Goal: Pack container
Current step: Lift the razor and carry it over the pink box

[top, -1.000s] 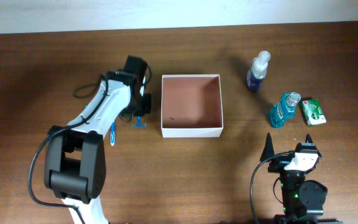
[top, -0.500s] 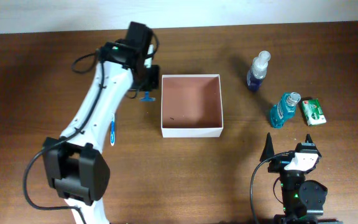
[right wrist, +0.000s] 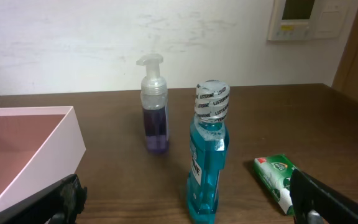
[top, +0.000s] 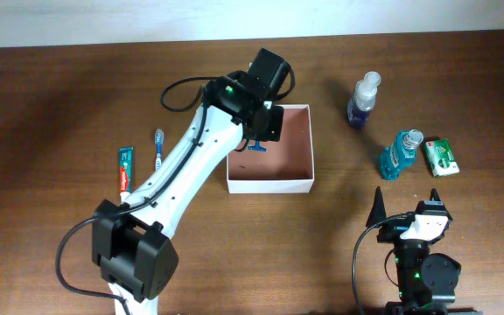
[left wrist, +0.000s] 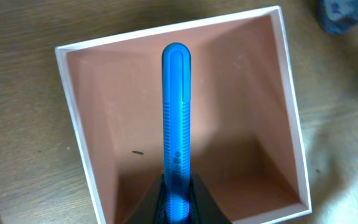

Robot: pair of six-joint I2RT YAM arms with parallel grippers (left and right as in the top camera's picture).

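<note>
The overhead view is showing part of the wooden table (top: 42, 105). The container (top: 269, 185) is sitting just above the middle of the frame, and the left arm is reaching over its upper left corner. The left gripper (top: 261, 131) is pinching a blue razor (top: 257, 146) narrowly, holding it above the inside of the box. This view is taking in the red and green toothpaste tube (top: 126, 169) and the blue toothbrush (top: 157, 149), which are lying side by side at the left. It is showing the right gripper (top: 407, 214) too, parked at the lower right with its jaws spread wide and gripping nothing.

The left wrist view is looking straight down the razor's smooth, ribbed plastic handle. Behind it the box's thin white walls are framing a matte pinkish-brown floor that is carrying one small dark speck.

The right wrist view is looking level across the table between its own black fingers (right wrist: 328, 199). A clear pump bottle (right wrist: 155, 106) of purple liquid is standing upright behind a blue mouthwash bottle (right wrist: 207, 162) with a printed seal on its cap. A green packet (right wrist: 277, 177) is lying at the right, and the box's corner is showing at the left.
</note>
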